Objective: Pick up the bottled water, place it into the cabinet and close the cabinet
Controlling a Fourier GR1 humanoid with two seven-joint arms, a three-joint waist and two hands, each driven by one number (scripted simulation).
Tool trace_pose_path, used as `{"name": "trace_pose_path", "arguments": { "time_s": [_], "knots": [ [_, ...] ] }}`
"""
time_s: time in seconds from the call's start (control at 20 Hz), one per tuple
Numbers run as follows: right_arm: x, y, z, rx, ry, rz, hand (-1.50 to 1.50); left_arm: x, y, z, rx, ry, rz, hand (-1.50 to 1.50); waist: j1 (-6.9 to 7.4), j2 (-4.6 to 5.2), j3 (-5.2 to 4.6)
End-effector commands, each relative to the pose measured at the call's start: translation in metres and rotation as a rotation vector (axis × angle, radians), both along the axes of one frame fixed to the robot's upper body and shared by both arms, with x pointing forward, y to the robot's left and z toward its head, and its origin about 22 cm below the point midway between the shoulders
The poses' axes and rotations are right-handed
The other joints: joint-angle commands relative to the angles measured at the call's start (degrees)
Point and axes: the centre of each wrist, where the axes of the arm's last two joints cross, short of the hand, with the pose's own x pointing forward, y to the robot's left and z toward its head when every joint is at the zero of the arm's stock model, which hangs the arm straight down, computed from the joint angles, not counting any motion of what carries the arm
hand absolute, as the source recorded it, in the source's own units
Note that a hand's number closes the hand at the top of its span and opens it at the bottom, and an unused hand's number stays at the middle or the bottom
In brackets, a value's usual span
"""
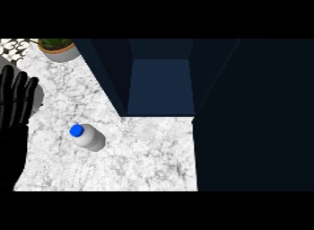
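At the far left of the head view, the left hand (10, 105) stands over the counter's edge, glossy black, its fingers straight, spread a little and pointing up the view. It holds nothing and touches nothing that shows. Below it the black of the palm and wrist runs down along the left edge.

Above the hand, in the top left corner, a small patch of patterned black-and-white surface shows, too little of it to tell what it is. Just right of that sits a potted plant (58, 48): a round pot with a terracotta-coloured rim, grey side and green leaves inside, standing on the counter near the cabinet's corner.

The counter (146, 157) is white stone with fine grey mottling, like marble, flat and matt. On it, right of the left hand and apart from it, stands the bottled water (87, 136): a short, rounded, pale grey-white bottle with a bright blue round cap, seen from above and leaning slightly in the view. It is on the open counter, in front of and left of the cabinet opening, not inside it.

Further right is the cabinet (161, 85), dark navy with smooth, flat panels. Its opening shows a lighter blue rectangular inner face between two darker side walls. The wide right part is dark, featureless panel.

The right hand appears nowhere.
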Motion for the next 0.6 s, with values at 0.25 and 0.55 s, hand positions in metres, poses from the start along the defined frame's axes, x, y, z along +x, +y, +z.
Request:
{"name": "trace_pose_path", "arguments": {
  "time_s": [0.25,0.55],
  "knots": [
    [-0.025,0.01,0.006,0.013,-0.039,0.013,-1.5,0.01,0.016,0.006,0.104,0.009,-0.65,-1.5,-1.76,-0.88,1.29],
    [-0.047,0.025,0.01,0.072,0.096,0.237,-1.5,0.001,0.052,-0.013,-0.094,0.295,-0.847,-1.5,-0.02,-0.94,1.52]
  ]
}}
